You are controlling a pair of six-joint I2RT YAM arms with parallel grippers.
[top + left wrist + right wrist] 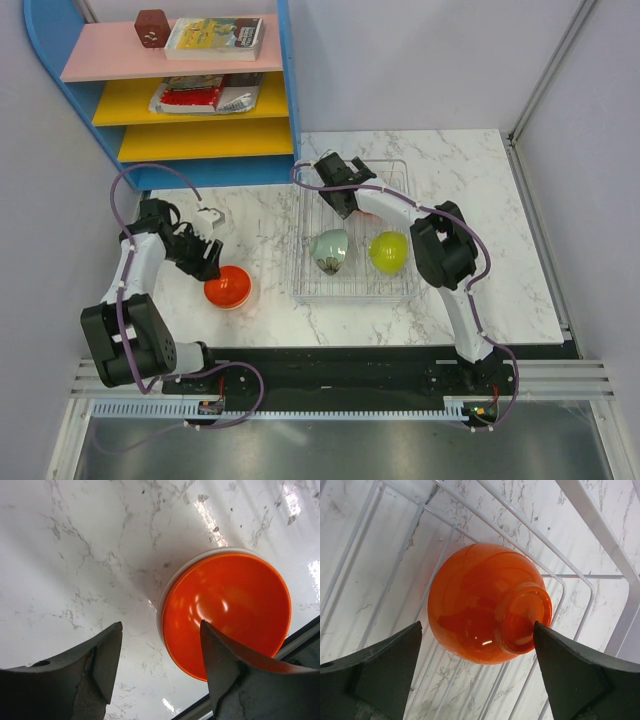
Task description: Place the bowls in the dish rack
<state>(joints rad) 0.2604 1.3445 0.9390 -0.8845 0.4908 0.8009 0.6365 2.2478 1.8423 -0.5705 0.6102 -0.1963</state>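
Arm, left: base at the near edge, upper link running away from it, elbow folded at the far end, forearm doubling back toward the near edge and to the right. Left gripper (pixel 208 262) tilts down over the marble table (pixel 480 200), fingers spread, nothing held. In the wrist view one finger is over bare marble and the other overlaps the rim of the first orange bowl (pixel 225 612); contact cannot be told. That bowl sits mouth up on the table, just left of the dish rack (pixel 352 296) and outside it.

Arm, right: base at the near edge, link rising to an elbow beside the rack's right side, forearm stretched leftward over the rack's far half. Right gripper (pixel 476 625) points down into the rack, released, fingers wide on either side of the second orange bowl (pixel 480 605). This bowl lies on the wires with its foot ring toward the wrist camera. One finger is close to the foot ring; touching or not is unclear.

Count: four bowls, two of them orange, plus one pale green bowl (pixel 330 250) and one yellow-green bowl (pixel 388 252). Three are in the rack, one outside. Pale green and yellow-green stand on edge side by side in the near half, pale green on the left. One rack. Two arms.
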